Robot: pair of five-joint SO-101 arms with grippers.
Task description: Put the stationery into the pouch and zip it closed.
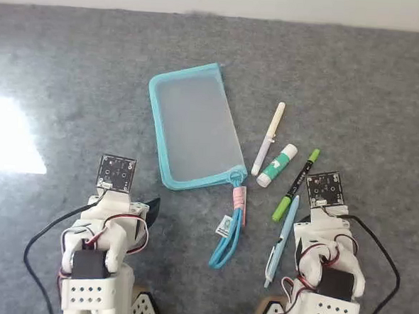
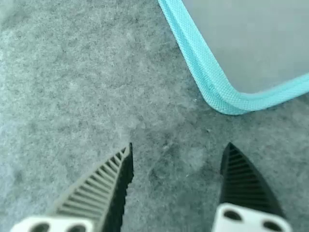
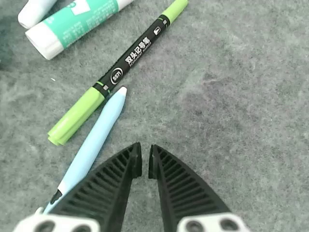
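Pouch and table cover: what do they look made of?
Pouch: the panel looks like soft frosted plastic, matte, pale grey, with no weave; possibly PVC or similar. Its teal trim looks like woven fabric tape, since a fine mesh texture shows in the left wrist view.
Table cover: probably felt or low-pile carpet, matte, with fuzzy, mottled grey fibres.

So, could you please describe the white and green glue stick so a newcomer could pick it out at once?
Find the flat translucent pouch with the teal edge on the grey felt table. Just to its right, the white and green glue stick lies between a slim cream pen and a black marker with lime-green caps. It alone is short and thick.
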